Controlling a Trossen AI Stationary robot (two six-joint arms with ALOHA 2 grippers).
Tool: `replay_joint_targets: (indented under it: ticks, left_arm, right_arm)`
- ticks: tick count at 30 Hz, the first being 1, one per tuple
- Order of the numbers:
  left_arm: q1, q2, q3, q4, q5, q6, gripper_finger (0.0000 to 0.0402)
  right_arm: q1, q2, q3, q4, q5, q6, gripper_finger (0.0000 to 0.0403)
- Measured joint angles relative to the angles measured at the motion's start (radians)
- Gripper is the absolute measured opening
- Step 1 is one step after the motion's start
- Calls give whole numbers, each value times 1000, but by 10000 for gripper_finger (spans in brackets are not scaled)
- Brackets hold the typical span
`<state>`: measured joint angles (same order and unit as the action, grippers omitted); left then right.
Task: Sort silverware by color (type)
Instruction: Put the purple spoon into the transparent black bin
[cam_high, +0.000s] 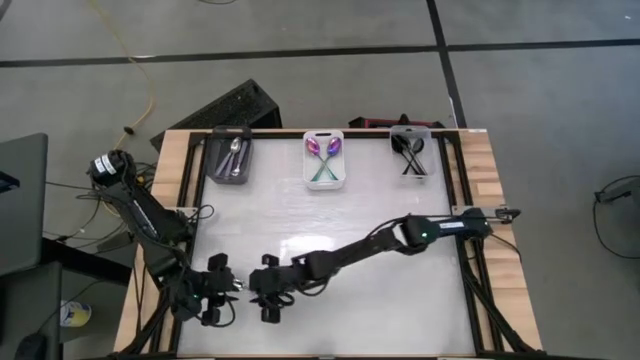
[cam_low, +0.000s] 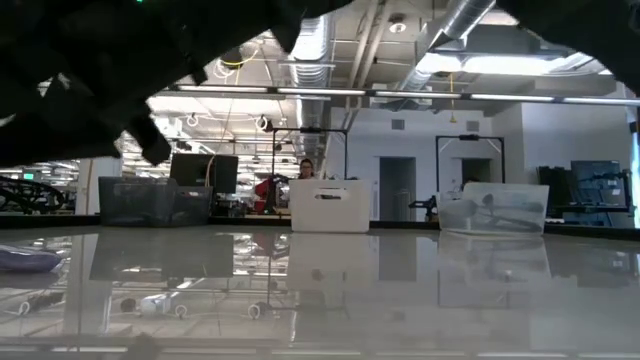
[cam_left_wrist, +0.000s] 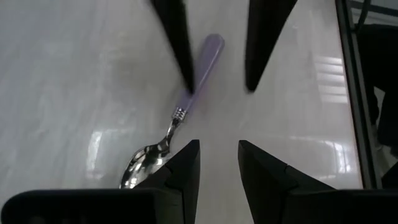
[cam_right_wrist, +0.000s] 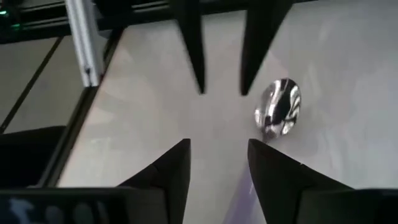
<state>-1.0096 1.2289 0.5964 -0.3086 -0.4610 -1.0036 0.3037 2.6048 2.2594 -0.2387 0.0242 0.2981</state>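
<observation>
Spoon (cam_left_wrist: 186, 118) visible in wrist views; mostly hidden overhead.

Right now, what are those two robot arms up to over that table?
They are sorting spoons by finish. Three bins at the table's far edge already hold spoons: silver ones in the dark bin, purple-pink ones in the white bin, black ones in the clear bin. One spoon with a lavender handle lies on the table near the front. The left gripper and right gripper both hover open close to it; neither holds anything.
</observation>
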Motion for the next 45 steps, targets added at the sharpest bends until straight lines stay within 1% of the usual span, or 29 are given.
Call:
replay_joint_targets:
  ticks: [4, 10, 20, 23, 25, 27, 29, 31, 35, 39, 41, 43, 45]
  left_arm:
    - [0, 0, 0, 1, 1, -20, 94]
    - [0, 0, 0, -10, 0, -22, 94]
    - [0, 0, 0, -16, -48, -22, 94]
    - [0, 0, 0, -16, -49, -21, 94]
    - [0, 0, 0, -16, -50, -11, 94]
    - [0, 0, 0, -16, -51, -11, 94]
    - [2, 0, 0, -15, -51, -12, 94]
    - [2, 0, 0, -15, -51, -12, 94]
    - [2, 0, 0, -15, -51, -20, 94]
    - [2, 0, 0, -14, -52, -22, 94]
    - [2, 0, 0, -15, -63, -22, 94]
    - [2, 0, 0, -12, -89, -19, 94]
    - [2, -9, 0, -11, -134, -2, 94]
  right_arm:
    - [-16, 38, 40, 0, 0, 0, 187]
    - [-32, 52, 41, -25, 0, 15, 185]
    - [-21, 61, 42, -35, 6, 40, 184]
    - [4, 88, 39, -27, 63, 33, 184]
    - [20, 117, 43, -1, 131, 25, 184]
    - [35, 123, 44, -18, 212, 17, 182]
    - [40, 129, 44, -30, 246, 7, 173]
    - [41, 132, 46, -40, 259, 5, 153]
    - [49, 132, 46, -71, 287, -16, 79]
    - [40, 125, 45, -102, 262, -33, 74]
    - [31, 104, 43, -149, 234, -34, 74]
    - [23, 89, 43, -192, 228, -35, 74]
    - [15, 57, 39, -275, 229, -60, 74]
